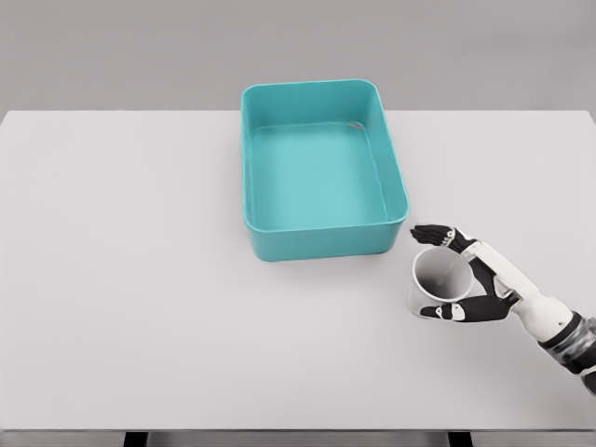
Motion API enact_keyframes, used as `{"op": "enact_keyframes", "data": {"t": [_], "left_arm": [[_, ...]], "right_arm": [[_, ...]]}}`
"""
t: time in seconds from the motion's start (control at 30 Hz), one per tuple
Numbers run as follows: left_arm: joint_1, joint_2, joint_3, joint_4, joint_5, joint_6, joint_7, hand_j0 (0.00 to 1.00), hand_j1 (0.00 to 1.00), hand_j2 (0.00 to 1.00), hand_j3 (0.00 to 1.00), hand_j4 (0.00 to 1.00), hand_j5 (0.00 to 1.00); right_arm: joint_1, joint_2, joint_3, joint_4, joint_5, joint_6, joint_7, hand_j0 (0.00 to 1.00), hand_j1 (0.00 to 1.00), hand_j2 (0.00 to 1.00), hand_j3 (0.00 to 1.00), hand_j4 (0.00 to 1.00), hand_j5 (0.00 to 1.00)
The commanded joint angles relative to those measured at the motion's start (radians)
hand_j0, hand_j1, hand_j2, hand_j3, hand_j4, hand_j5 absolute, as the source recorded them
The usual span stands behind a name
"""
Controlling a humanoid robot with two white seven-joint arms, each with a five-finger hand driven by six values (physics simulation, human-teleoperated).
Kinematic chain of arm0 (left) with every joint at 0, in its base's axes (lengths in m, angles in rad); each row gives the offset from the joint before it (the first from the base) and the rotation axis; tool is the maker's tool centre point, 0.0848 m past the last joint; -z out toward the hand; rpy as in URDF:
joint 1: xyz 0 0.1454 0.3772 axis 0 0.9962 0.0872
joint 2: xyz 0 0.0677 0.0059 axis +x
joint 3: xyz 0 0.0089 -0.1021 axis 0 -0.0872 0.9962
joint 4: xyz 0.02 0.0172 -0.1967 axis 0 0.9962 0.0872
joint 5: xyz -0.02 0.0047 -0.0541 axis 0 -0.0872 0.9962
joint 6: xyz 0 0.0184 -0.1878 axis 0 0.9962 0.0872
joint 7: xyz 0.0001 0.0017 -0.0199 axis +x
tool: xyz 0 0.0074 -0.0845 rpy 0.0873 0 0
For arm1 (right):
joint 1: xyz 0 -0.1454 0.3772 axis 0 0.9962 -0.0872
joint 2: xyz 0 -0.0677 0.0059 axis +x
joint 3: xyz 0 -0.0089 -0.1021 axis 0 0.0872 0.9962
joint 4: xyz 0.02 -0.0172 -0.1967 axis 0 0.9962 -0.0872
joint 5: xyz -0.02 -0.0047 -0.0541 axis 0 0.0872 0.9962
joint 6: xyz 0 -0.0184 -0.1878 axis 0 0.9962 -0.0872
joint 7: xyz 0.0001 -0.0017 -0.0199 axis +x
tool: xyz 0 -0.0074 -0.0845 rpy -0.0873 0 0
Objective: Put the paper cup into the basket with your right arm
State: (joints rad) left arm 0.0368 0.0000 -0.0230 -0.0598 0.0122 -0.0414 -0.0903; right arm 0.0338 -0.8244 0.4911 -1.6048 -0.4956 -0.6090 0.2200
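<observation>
Grasp step in hand. White paper cup standing on the white bench toward the right edge, just beside the near right corner of the teal rectangular plastic basket, apart from it. Right hand cupped round the cup's right side, fingers and thumb spread along the rim; firm closure not confirmed. Next: close, lift clear of the basket wall, carry left and over. No brands, labels or writing legible.
</observation>
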Motion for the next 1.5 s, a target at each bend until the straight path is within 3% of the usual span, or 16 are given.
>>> {"op": "enact_keyframes", "data": {"t": [0.0, 0.07, 0.17, 0.4, 0.5, 0.8, 1.0, 1.2, 1.47], "left_arm": [[0.000, 0.000, 0.000, 0.000, 0.000, 0.000, 0.000, 1.00, 1.00, 1.00, 1.00, 1.00, 1.00], [0.000, 0.000, 0.000, 0.000, 0.000, 0.000, 0.000, 1.00, 1.00, 1.00, 1.00, 1.00, 1.00], [0.000, 0.000, 0.000, 0.000, 0.000, 0.000, 0.000, 1.00, 1.00, 1.00, 1.00, 1.00, 1.00], [0.000, 0.000, 0.000, 0.000, 0.000, 0.000, 0.000, 1.00, 1.00, 1.00, 1.00, 1.00, 1.00], [0.000, 0.000, 0.000, 0.000, 0.000, 0.000, 0.000, 1.00, 1.00, 1.00, 1.00, 1.00, 1.00], [0.000, 0.000, 0.000, 0.000, 0.000, 0.000, 0.000, 1.00, 1.00, 1.00, 1.00, 1.00, 1.00], [0.000, 0.000, 0.000, 0.001, 0.000, 0.000, 0.000, 1.00, 1.00, 1.00, 1.00, 1.00, 1.00], [0.000, 0.000, 0.000, 0.000, 0.000, 0.000, 0.000, 1.00, 1.00, 1.00, 1.00, 1.00, 1.00], [0.000, 0.000, 0.000, 0.000, 0.000, 0.000, 0.000, 1.00, 1.00, 1.00, 1.00, 1.00, 1.00]], "right_arm": [[0.000, -0.001, 0.003, 0.000, 0.009, -0.002, -0.002, 0.63, 0.63, 0.63, 0.63, 0.63, 0.63], [0.002, -0.002, 0.003, 0.000, 0.009, -0.002, -0.002, 0.54, 0.54, 0.54, 0.54, 0.54, 0.54], [0.000, -0.004, 0.003, 0.000, 0.009, -0.002, -0.002, 0.51, 0.51, 0.51, 0.51, 0.51, 0.51], [-0.012, -0.009, 0.001, 0.000, 0.009, -0.002, -0.002, 0.51, 0.51, 0.51, 0.51, 0.51, 0.51], [-0.040, -0.042, 0.001, 0.000, 0.009, -0.002, -0.002, 0.51, 0.51, 0.51, 0.51, 0.51, 0.51], [-0.236, -0.111, 0.001, 0.017, 0.031, -0.002, -0.002, 0.48, 0.48, 0.48, 0.48, 0.48, 0.48], [-0.365, -0.093, 0.056, 0.025, 0.032, -0.002, -0.002, 0.49, 0.49, 0.49, 0.49, 0.49, 0.49], [-0.655, 0.082, 0.270, 0.149, 0.061, -0.002, -0.002, 0.49, 0.49, 0.49, 0.49, 0.49, 0.49], [-0.745, 0.139, 0.348, 0.195, 0.164, -0.002, -0.002, 0.49, 0.49, 0.49, 0.49, 0.49, 0.49]]}}
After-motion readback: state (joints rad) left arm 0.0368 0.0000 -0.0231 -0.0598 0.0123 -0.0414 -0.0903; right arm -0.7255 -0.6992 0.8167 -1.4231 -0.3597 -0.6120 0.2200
